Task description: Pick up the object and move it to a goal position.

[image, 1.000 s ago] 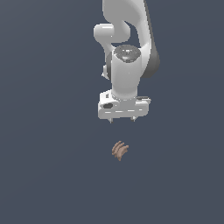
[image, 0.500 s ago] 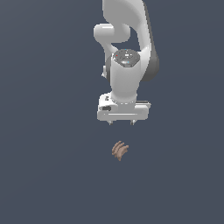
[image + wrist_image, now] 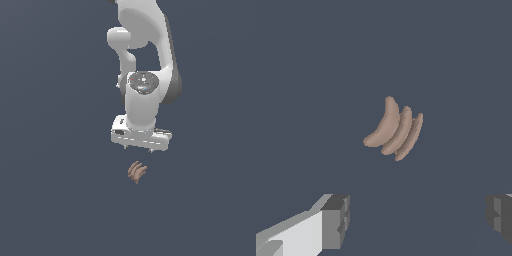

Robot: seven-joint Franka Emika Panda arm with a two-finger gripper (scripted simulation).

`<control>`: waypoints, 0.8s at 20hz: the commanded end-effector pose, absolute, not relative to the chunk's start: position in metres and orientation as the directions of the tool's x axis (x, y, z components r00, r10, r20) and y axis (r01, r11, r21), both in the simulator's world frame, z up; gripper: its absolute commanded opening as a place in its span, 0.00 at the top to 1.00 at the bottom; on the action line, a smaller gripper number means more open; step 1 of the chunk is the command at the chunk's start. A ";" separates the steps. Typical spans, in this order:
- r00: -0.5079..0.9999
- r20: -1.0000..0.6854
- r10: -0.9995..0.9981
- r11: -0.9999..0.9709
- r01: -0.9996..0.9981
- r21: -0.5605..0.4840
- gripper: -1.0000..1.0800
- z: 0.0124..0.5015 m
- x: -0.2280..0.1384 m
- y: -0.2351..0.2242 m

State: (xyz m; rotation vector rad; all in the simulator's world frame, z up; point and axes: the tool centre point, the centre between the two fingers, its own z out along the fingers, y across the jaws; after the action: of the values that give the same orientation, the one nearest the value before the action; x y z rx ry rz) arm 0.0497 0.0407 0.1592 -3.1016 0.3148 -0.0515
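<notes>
The object (image 3: pixel 137 171) is a small tan-pink lump of curved, ridged lobes lying on the dark grey floor. In the exterior view my white gripper (image 3: pixel 140 149) hangs just above it, pointing down, with only short finger stubs showing under the hand. The wrist view shows the object (image 3: pixel 393 130) ahead of and between my two dark fingertips (image 3: pixel 336 220), which stand wide apart. My gripper (image 3: pixel 418 217) is open with nothing held and is not touching the object.
The flat, uniform dark grey floor (image 3: pixel 50 200) spreads all around. The white arm (image 3: pixel 145 60) rises above the gripper toward the top of the exterior view. No other objects show.
The gripper has come straight down toward the object over the last second. The object has not moved.
</notes>
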 end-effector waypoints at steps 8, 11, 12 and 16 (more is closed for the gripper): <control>0.894 0.008 -0.448 -0.894 -0.448 -0.018 0.04 0.127 0.076 0.038; 0.861 0.005 -0.509 -0.861 -0.509 -0.013 0.04 0.118 0.083 0.038; 0.850 0.004 -0.526 -0.850 -0.526 -0.012 0.04 0.115 0.084 0.038; 0.814 0.001 -0.582 -0.814 -0.581 -0.006 0.04 0.106 0.090 0.038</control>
State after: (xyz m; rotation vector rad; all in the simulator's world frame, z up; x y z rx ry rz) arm 0.0879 0.0378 0.1096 -2.9968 0.9179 -0.0062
